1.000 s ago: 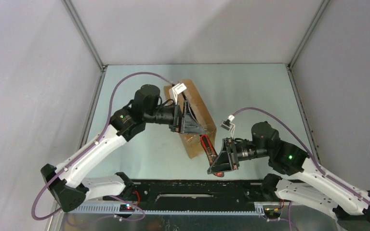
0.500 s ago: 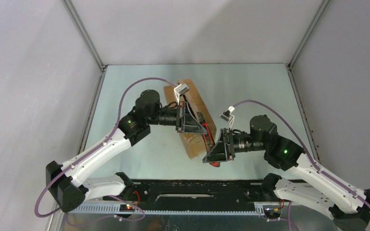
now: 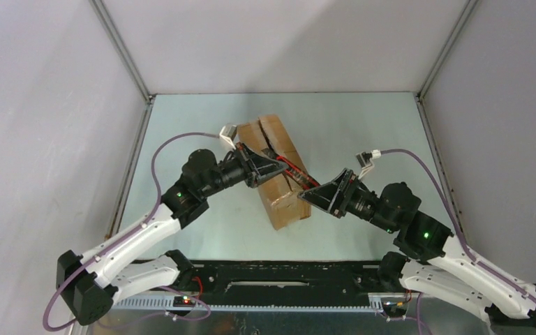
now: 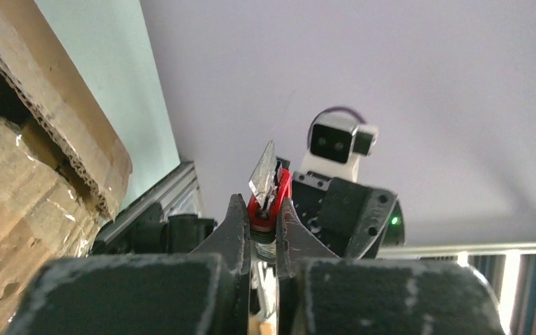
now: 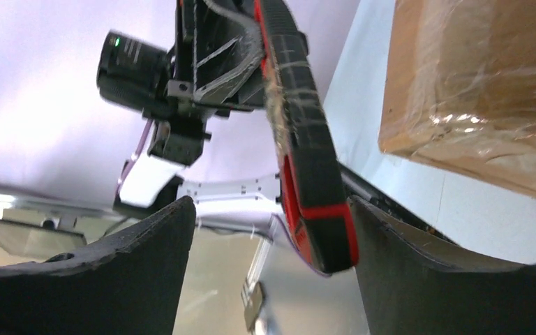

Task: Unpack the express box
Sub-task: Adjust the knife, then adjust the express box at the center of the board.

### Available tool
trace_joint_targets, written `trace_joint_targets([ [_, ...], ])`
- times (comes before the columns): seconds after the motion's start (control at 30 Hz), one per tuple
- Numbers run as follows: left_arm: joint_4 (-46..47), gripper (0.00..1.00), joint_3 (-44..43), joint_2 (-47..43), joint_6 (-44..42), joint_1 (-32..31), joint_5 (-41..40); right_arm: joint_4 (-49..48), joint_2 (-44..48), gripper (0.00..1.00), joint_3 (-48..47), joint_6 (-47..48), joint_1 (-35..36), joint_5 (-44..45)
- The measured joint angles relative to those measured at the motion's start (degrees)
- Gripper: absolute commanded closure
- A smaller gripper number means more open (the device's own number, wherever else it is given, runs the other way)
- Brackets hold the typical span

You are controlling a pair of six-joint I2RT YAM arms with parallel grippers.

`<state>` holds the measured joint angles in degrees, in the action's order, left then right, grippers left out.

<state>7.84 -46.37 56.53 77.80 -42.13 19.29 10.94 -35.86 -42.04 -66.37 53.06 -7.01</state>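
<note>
Two pincers up over the table [image 3: 363,132], and one knife between them. My left gripper [image 3: 273,167] is clamped tight on the box cutter [image 3: 296,171]. From the left wrist view, both fingers [image 4: 234,230] of the left gripper [image 4: 257,209] pinch the red body of the cutter [image 4: 265,199], and its blade [image 4: 264,171] pokes up past the tips.

Over on the other side, my right gripper [image 3: 314,194] stands wide apart. Its wrist camera shows the black-and-red handle [image 5: 303,174] hanging in the gap of the right gripper [image 5: 269,206], a broad stretch of daylight to one pad [image 5: 160,237] and the handle's end very near the other. I cannot tell if it touches there, but nothing is squeezing it.

And the express box [image 3: 283,206]? It lies on the table mid-field, set on a diagonal between my two arms, its near end towards my bases. The cutter hangs in the air above its right side. At the far end a dark gap shows between the top flaps [image 3: 269,132]. My left wrist sees the box [image 4: 14,174] close on its left, one corrugated flap [image 4: 63,118] lifted above a dark opening. My right wrist catches a corner of the box [image 5: 474,91], with shiny clear tape [image 5: 460,132] wrinkled across the cardboard.
</note>
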Motion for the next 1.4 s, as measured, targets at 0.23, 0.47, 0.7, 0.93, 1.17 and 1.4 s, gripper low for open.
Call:
trace_joint_targets([
  [0.23, 0.87, 1.0, 0.57, -1.55, 3.89, -0.48, -5.84, -4.44, -0.46, 0.55, 1.95, -1.79, 2.6, 12.44],
  [0.47, 1.03, 1.0, 0.66, -1.68, 5.84, -1.09, -7.1, -9.97, -1.03, 0.63, 3.43, -2.19, 2.71, 17.16],
  [0.7, 0.96, 1.0, 0.66, -1.75, 6.84, -1.53, -7.39, -12.46, -0.87, 0.86, 3.89, -2.34, 2.99, 18.6],
  [0.93, 0.46, 0.58, 0.52, -1.84, 7.04, -2.08, -7.28, -12.22, 0.0, 1.0, 3.91, -2.69, 3.21, 18.84],
  [1.17, -27.08, 0.14, -11.56, -1.05, -11.74, -1.81, -8.79, -0.63, 8.63, 1.0, 5.38, -2.45, 0.81, 20.59],
  [1.4, -56.22, 0.1, -36.54, 6.14, -35.78, -2.21, -21.49, 10.97, 20.92, 1.0, 5.57, -2.14, -3.23, 17.46],
])
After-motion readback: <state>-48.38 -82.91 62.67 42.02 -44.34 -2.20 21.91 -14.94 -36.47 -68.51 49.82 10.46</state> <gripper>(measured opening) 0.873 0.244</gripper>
